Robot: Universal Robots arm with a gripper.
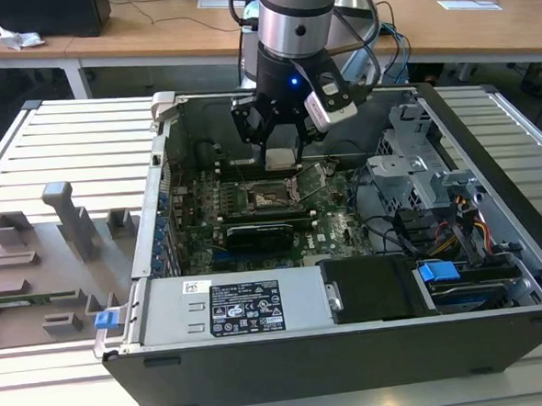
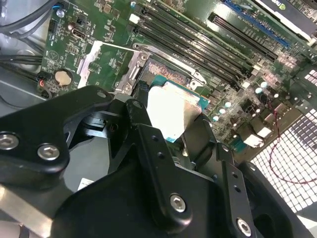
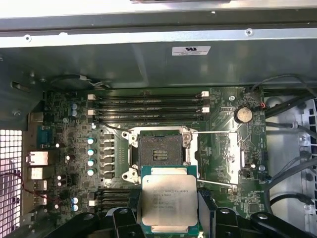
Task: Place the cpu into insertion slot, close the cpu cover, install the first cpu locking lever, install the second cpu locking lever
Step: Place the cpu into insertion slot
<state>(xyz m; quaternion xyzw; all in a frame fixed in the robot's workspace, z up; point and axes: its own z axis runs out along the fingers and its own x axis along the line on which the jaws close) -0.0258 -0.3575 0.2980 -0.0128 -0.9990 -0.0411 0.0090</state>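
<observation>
My gripper point(image 3: 170, 210) is shut on the cpu point(image 3: 170, 200), a flat square chip with a pale metal top, held by two opposite edges between the black fingers point(image 3: 132, 206). The chip hangs just above the motherboard, roughly over the insertion slot point(image 3: 159, 150). The slot's dark frame and pin field lie bare. The cpu cover point(image 3: 225, 153) is swung open to one side of the slot, and two thin wire levers stand released next to it. In the exterior view the gripper point(image 1: 282, 147) holds the cpu point(image 1: 282, 157) above the slot point(image 1: 272, 196). The second wrist view shows cpu point(image 2: 173, 111), slot point(image 2: 163, 69) and cover point(image 2: 106, 62).
Memory slots point(image 3: 148, 106) run along the slot's far side. A long black card point(image 1: 264, 233) lies in front of the slot, a power supply point(image 1: 259, 305) at the case front, and a drive cage point(image 1: 416, 171) on the exterior view's right. A grey fixture board point(image 1: 45, 263) sits outside the case.
</observation>
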